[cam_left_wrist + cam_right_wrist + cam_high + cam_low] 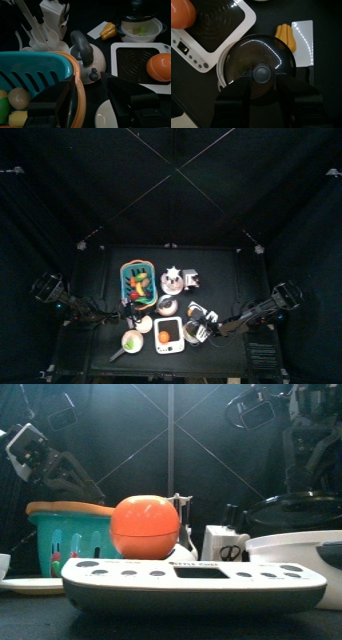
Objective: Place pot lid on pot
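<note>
basket (40, 65): teal plastic, smooth, orange rim | kettle (90, 57): pale glossy body, dark shiny handle | toy hob: white plastic, smooth, dark ringed cooking plate | orange ball (144, 524): smooth, faint sheen | dark lid (259, 57): glassy, reflective, matt knob | table (328, 75): matt black

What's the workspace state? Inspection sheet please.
Surface: black table, crowded.
Job's things: pot lid over white pot; seating unclear.
Clutter: toy hob carrying orange ball, teal basket, utensil rack, kettle.
Tools: left tool open by the basket's rim; right tool at the lid's knob.
Cables: nothing seen on table.
Surroundings: black curtains.
</note>
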{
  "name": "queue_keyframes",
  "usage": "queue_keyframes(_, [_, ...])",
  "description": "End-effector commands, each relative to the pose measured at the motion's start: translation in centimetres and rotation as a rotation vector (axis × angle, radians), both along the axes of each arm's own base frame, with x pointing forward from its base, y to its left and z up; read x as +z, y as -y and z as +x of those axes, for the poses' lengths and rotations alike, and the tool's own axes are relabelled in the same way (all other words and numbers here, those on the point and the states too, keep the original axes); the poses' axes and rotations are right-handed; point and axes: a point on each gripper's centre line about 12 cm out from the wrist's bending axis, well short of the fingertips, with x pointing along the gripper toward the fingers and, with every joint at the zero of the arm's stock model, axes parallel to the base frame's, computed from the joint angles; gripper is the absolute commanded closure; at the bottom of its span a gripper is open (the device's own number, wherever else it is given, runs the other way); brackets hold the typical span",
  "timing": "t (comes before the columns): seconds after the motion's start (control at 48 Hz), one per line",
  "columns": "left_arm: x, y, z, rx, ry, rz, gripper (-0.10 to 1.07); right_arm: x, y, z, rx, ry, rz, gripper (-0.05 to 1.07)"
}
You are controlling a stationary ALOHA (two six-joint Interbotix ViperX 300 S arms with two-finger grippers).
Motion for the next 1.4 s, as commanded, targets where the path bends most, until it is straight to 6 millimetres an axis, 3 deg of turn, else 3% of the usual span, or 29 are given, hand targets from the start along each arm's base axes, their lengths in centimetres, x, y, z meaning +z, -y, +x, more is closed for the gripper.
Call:
queue_keyframes(0.0, [0.7, 0.0, 0.4, 0.007, 0.025, -0.01, 0.13, 0.9, -0.9, 0.7, 0.01, 0.012, 0.0, 0.4])
queue_keyframes(0.667, [0.7, 0.1, 0.4, 0.006, 0.025, -0.01, 0.13, -1.4, -2.2, 2.3, -0.005, -0.063, -0.003, 0.4])
queue_keyframes(1.375, [0.7, 0.1, 0.4, 0.006, 0.023, -0.009, 0.13, -1.2, -3.0, 2.8, 0.011, -0.054, -0.003, 0.39])
